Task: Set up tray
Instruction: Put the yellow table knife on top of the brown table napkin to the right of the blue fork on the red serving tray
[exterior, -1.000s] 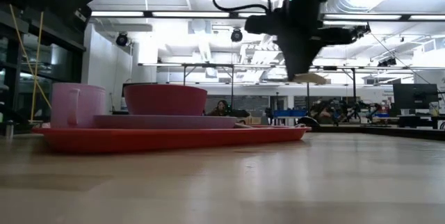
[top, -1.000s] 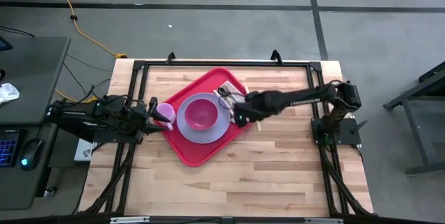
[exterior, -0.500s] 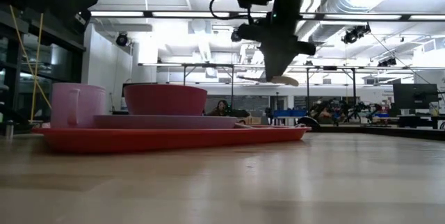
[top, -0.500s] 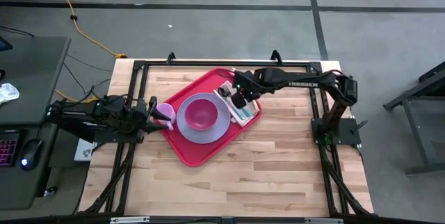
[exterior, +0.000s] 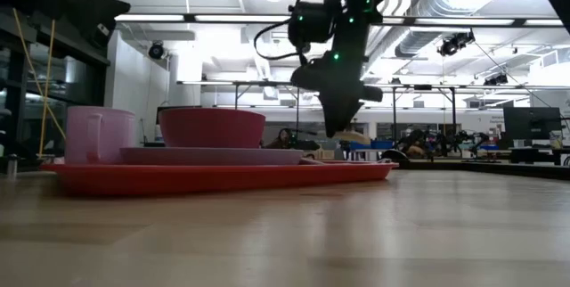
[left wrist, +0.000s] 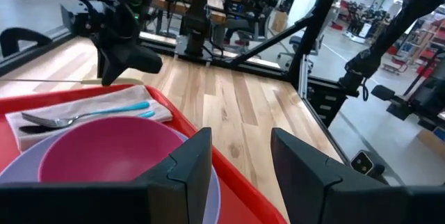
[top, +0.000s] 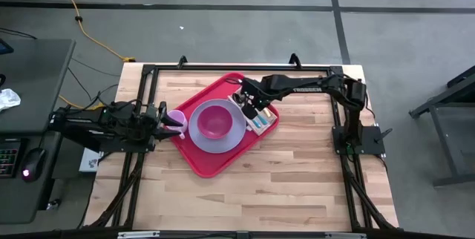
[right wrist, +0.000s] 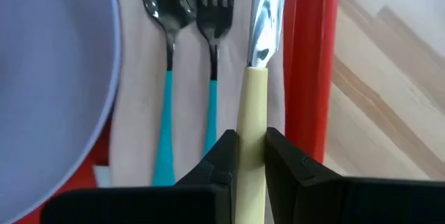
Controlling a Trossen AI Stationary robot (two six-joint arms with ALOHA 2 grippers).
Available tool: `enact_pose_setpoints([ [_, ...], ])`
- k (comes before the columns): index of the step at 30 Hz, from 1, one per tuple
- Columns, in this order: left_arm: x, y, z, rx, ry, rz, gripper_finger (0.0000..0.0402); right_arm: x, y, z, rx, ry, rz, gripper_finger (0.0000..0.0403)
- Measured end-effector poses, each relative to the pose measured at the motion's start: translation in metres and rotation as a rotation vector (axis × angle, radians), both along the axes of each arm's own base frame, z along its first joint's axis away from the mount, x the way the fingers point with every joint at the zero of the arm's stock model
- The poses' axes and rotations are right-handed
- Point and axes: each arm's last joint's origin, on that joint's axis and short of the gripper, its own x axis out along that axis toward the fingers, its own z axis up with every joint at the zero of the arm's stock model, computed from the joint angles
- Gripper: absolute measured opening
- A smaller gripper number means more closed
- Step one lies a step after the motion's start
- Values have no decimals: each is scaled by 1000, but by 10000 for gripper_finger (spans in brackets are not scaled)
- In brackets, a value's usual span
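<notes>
Lowering: since a second ago we see the right claw [right wrist: 252,156] swing from beside the plate [top: 216,125] to the tray's [top: 215,166] far side and drop toward the napkin [top: 257,117].
Right claw: clenched on a cream-handled knife [right wrist: 259,78], just beside the fork [right wrist: 214,50] and spoon [right wrist: 164,50].
Meaning: we judge the cutlery nearly complete; only the release remains.
Left claw: released [left wrist: 240,175], waiting at the tray's left edge near the cup [top: 175,119].
Tray: red, rimmed, turned at an angle mid-desk [top: 297,172], carrying plate and bowl [top: 216,120].
</notes>
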Motion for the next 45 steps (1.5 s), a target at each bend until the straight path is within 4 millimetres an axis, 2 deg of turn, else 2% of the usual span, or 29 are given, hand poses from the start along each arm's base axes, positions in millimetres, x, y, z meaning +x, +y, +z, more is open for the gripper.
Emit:
enact_pose_setpoints([
  [17, 0, 0, -4, -20, 42, 10, 179, 7, -3, -32, -13, 103, 62, 32],
  [20, 2, 0, -10, -21, 47, 10, 179, 8, -3, -37, -9, 116, 65, 32],
  [29, 13, -1, -38, -81, -2, 15, 179, 7, -9, -39, -16, 116, 49, 32],
  [37, 14, -1, -39, -87, -9, 15, 179, 1, -6, -48, 11, 141, 47, 32],
  [45, 14, -1, -38, -88, -23, 14, 179, 2, -6, -48, 19, 123, 26, 32],
])
